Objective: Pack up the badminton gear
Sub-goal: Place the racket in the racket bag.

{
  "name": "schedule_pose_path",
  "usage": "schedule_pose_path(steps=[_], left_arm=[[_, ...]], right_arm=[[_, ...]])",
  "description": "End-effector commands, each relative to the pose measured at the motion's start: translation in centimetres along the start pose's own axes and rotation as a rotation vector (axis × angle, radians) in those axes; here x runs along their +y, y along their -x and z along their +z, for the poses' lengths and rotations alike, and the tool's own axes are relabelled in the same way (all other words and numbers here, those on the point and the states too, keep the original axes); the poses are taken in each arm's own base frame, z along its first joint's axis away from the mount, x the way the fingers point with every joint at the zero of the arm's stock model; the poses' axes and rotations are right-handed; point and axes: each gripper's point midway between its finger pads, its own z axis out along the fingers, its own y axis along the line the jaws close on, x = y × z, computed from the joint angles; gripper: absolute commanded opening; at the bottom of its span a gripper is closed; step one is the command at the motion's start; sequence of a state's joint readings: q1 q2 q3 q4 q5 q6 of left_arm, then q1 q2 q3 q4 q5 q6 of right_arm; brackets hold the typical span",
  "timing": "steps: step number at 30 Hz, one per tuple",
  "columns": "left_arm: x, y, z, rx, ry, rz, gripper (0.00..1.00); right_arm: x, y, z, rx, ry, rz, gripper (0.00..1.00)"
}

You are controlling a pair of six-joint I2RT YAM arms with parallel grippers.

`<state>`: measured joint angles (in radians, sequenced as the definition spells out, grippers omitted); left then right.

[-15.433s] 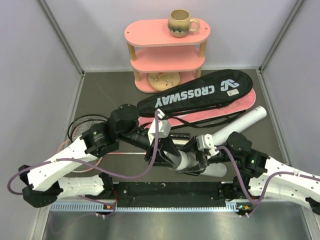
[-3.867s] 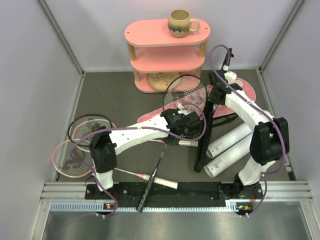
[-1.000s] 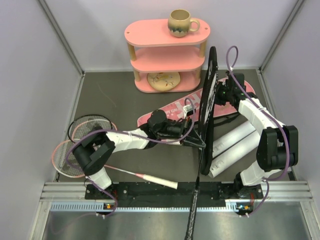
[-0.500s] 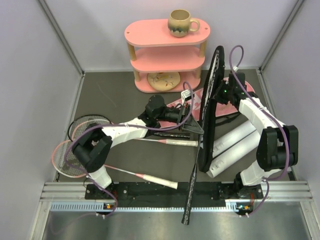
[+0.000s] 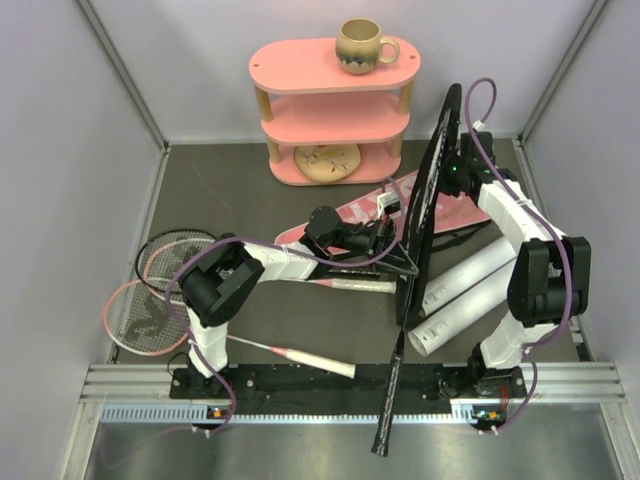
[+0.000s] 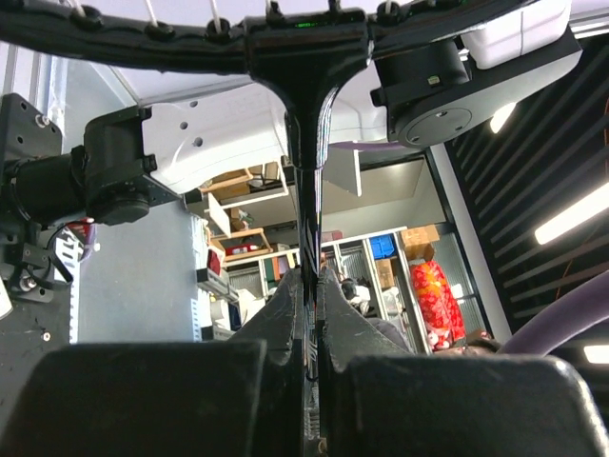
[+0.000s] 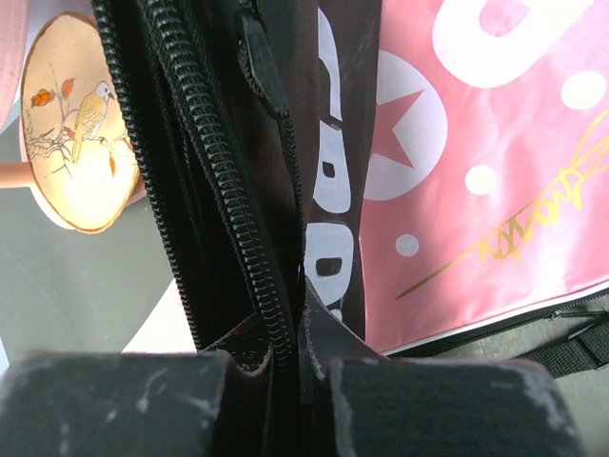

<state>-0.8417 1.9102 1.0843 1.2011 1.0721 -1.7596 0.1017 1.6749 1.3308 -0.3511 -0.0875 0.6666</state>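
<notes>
The black CROSSWAY bag (image 5: 432, 190) stands on edge above the table, and my right gripper (image 5: 449, 172) is shut on its zipper edge (image 7: 271, 276) near the top. A black racket hangs along the bag, its handle (image 5: 383, 440) pointing at the near rail. My left gripper (image 5: 400, 258) is shut on this racket's shaft (image 6: 307, 205), just below the throat. How far the head sits inside the bag I cannot tell. The pink bag (image 5: 365, 215) lies flat under both. Two white tubes (image 5: 470, 290) lie at the right.
Three rackets (image 5: 165, 285) lie overlapped at the left. A pink racket with a white handle (image 5: 325, 364) lies by the near rail, and another white handle (image 5: 360, 286) lies under my left arm. The pink shelf (image 5: 335, 110) with a mug (image 5: 362, 45) stands at the back.
My right gripper has carried the top of the black bag to the right and further back. My left arm has followed with the racket.
</notes>
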Motion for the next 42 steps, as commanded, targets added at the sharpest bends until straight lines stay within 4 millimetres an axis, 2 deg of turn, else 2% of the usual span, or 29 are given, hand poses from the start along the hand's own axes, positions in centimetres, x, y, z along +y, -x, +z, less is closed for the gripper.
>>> schedule_pose_path(steps=[1, 7, 14, 18, 20, 21, 23, 24, 30, 31, 32, 37, 42], left_arm=[[-2.7, 0.2, 0.2, -0.022, -0.094, 0.114, 0.0], [-4.0, -0.6, -0.5, -0.038, -0.164, 0.084, 0.0], [-2.3, -0.5, -0.6, -0.051, -0.171, 0.041, 0.0], [-0.5, 0.1, -0.8, -0.064, -0.144, 0.012, 0.0], [0.6, 0.8, -0.8, -0.073, -0.131, 0.011, 0.0], [1.8, 1.3, -0.9, -0.069, -0.099, -0.015, 0.0], [1.9, 2.5, -1.0, -0.069, -0.09, 0.024, 0.0], [2.9, 2.7, -1.1, -0.047, -0.059, 0.001, 0.0], [2.4, 5.9, -1.4, -0.059, -0.033, 0.047, 0.0], [1.3, 6.2, -1.1, -0.041, -0.054, 0.068, 0.0], [1.2, 6.5, -1.1, -0.039, -0.06, 0.067, 0.0], [3.8, 7.9, -1.2, -0.059, -0.031, 0.011, 0.0], [7.0, 8.7, -3.3, -0.119, 0.04, -0.049, 0.0]], right_arm=[[2.0, 2.8, -1.3, -0.074, 0.037, 0.008, 0.0], [1.9, 2.9, -1.3, -0.072, 0.034, 0.03, 0.0], [3.1, 2.6, -2.2, -0.049, 0.082, 0.115, 0.0], [3.5, 2.7, -2.9, -0.053, 0.095, 0.118, 0.0], [3.6, 2.7, -3.0, -0.051, 0.102, 0.118, 0.0], [3.8, 2.6, -3.1, -0.043, 0.111, 0.115, 0.0], [4.2, 1.9, -3.2, -0.017, 0.139, 0.09, 0.0], [4.2, 1.4, -3.2, -0.005, 0.143, 0.083, 0.0], [4.9, -0.4, -3.6, 0.022, 0.218, 0.007, 0.0], [5.0, -0.4, -3.8, 0.019, 0.225, 0.007, 0.0], [5.0, -0.5, -3.9, 0.019, 0.229, 0.007, 0.0], [5.1, -0.1, -5.3, -0.013, 0.242, 0.004, 0.0], [5.0, 0.9, -6.3, -0.065, 0.244, -0.003, 0.0]])
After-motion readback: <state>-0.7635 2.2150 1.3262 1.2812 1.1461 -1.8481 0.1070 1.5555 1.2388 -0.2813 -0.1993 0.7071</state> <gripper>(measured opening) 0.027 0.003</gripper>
